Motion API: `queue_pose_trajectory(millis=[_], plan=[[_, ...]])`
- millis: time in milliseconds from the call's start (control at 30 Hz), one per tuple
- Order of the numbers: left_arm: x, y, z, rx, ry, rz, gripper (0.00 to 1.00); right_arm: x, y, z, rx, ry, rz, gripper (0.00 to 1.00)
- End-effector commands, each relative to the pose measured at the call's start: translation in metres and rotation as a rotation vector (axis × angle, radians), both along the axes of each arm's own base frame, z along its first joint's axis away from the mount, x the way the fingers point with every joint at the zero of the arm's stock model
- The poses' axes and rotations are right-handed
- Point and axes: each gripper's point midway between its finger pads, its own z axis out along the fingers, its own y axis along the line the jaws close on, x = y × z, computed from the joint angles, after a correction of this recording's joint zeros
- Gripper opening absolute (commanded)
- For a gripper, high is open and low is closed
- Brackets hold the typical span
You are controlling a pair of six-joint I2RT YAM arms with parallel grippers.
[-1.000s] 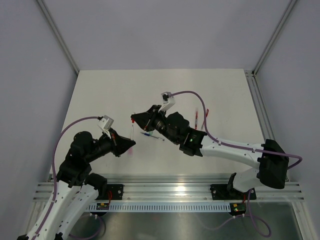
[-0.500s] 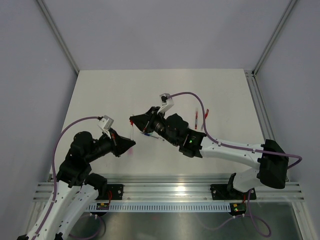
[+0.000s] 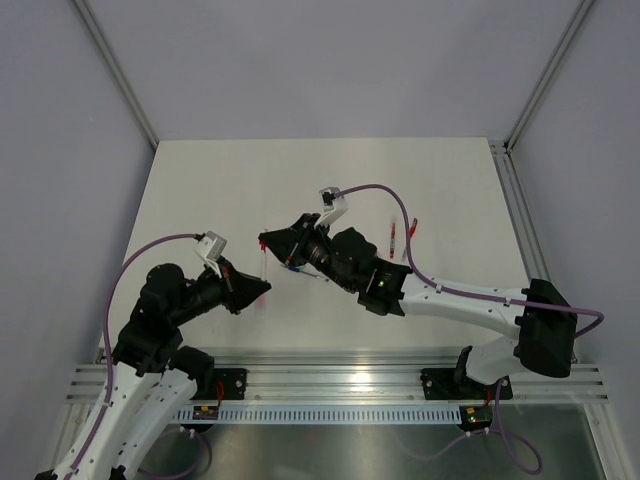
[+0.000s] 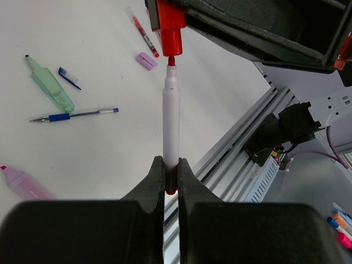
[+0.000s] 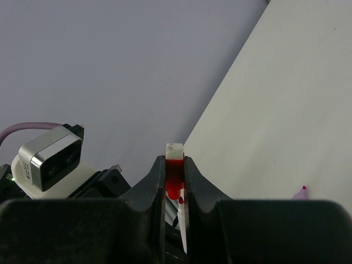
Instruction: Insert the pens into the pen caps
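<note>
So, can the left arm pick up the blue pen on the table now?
Probably not yet: the left hand is shut on the white pen, its tip at the red cap in the right hand. The blue pen lies uncovered.

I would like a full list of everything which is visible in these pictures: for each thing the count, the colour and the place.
white marker: 1, white barrel with red tip, held above the table
red cap: 1, red, held at the marker's tip
blue pen: 1, blue, lying on the table
red pens: 2 as it seems, red, on the table beyond the right arm
green highlighter: 1, pale green, on the table
pink highlighter: 1, pale pink, on the table near the left arm
blue cap: 1, blue, beside the green highlighter
lilac cap: 1, lilac, on the table
table: 1, white
left gripper: 1, black, shut on the marker
right gripper: 1, black, shut on the red cap
</note>
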Motion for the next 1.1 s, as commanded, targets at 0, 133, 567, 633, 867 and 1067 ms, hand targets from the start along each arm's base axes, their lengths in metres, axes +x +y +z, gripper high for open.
queue_pose_trajectory(millis=[0, 133, 567, 633, 867, 1067], plan=[[0.0, -0.003, 0.011, -0.03, -0.041, -0.017, 0.0, 0.0, 0.003, 0.011, 0.006, -0.027, -0.018, 0.0], [0.0, -0.003, 0.012, -0.034, -0.046, -0.016, 0.0, 0.0, 0.001, 0.012, -0.001, -0.036, -0.021, 0.0], [-0.002, -0.005, 0.012, -0.035, -0.044, -0.032, 0.0, 0.003, 0.001, 0.017, -0.055, -0.088, -0.019, 0.0], [-0.002, -0.005, 0.012, -0.035, -0.043, -0.034, 0.0, 0.002, 0.003, 0.018, -0.055, -0.09, -0.012, 0.0], [-0.001, -0.005, 0.011, -0.034, -0.038, -0.037, 0.0, 0.0, -0.001, 0.024, -0.036, -0.089, -0.011, 0.0], [-0.001, -0.004, 0.012, -0.035, -0.047, -0.023, 0.0, -0.001, 0.002, 0.014, -0.048, -0.073, -0.002, 0.0]])
